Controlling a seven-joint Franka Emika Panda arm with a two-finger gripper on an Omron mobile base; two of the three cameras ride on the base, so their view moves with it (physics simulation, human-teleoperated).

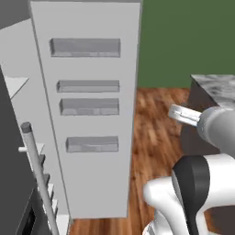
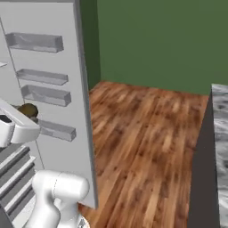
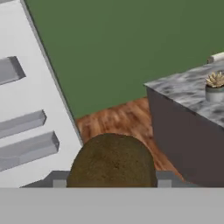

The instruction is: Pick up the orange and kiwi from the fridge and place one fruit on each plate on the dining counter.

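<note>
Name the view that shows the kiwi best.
The hand view: the kiwi sits large and close between the fingers. The right base view shows it small, at the hand beside the open fridge door.

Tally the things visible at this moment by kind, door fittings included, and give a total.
Kiwi, held in the gripper: 1
Fridge door, standing open: 1
Door bins: 4
Bar handle: 1
Dining counter: 1
Potted plant on the counter: 1
Total: 9
</note>
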